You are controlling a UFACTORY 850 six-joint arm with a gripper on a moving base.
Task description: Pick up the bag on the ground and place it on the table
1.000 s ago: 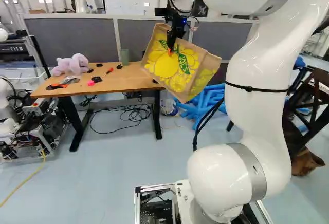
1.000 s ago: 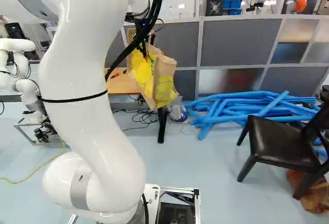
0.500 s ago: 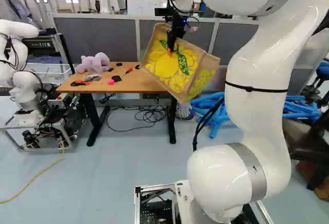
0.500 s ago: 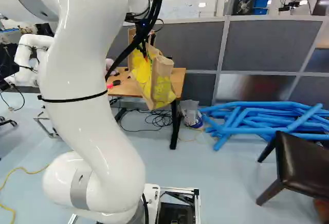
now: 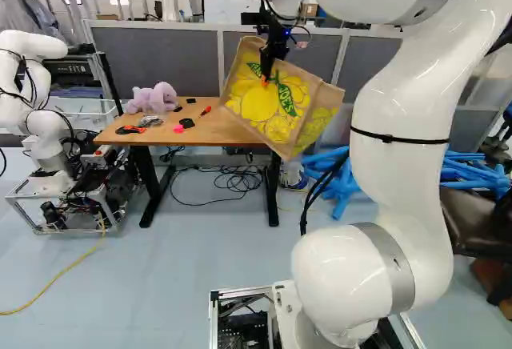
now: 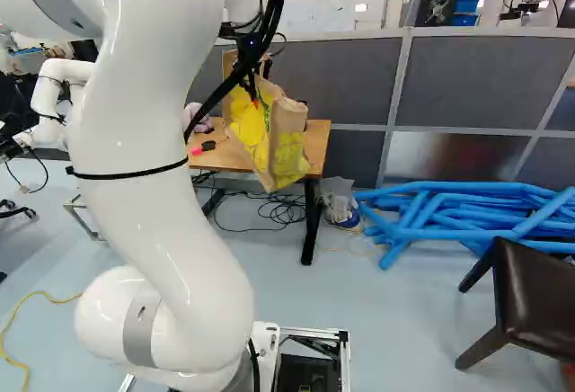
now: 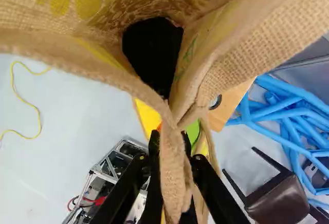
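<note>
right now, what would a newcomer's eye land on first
Probably the tan woven bag with yellow fruit prints, held tilted in the black gripper. Then perhaps the bright blue tubes piled by the gray partition and the pale purple plush toy on the wooden table.

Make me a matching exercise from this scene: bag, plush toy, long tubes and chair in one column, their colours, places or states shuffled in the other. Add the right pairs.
Things
1. Bag
2. Plush toy
3. Long tubes
4. Chair

Colours, places, states
A. Blue, heaped on the floor
B. Dark, standing on its legs
C. Pinched between the gripper's fingers
D. Pale purple, lying on the table

Right pairs
1-C
2-D
3-A
4-B
</note>
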